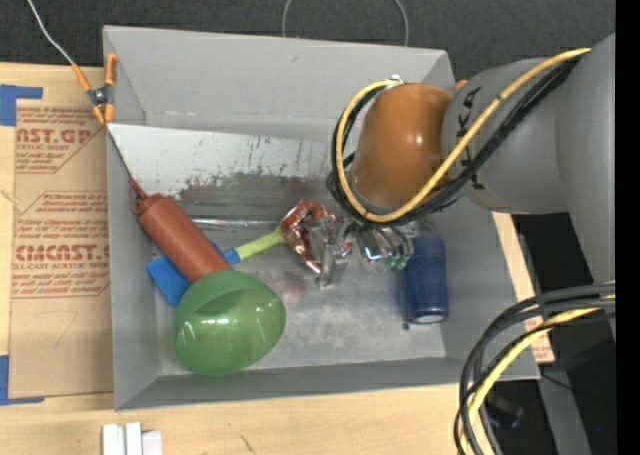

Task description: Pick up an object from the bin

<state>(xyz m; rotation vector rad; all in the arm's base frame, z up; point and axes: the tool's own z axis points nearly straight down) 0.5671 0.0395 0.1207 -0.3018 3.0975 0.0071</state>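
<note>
- The gripper (332, 251) is down mid-bin (250, 83), right against a crumpled shiny red wrapper (303, 226).
- From here I can't tell how far open it is, or whether it grips the wrapper.
- A blue can (425, 281) lies just beside it on the arm's side.
- A green stick (258, 241), brown tube (180, 238) and green ball (230, 321) lie on the other side.

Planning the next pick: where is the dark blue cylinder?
In the camera view, the dark blue cylinder lies in the bin, at its right, beside the gripper.
</note>
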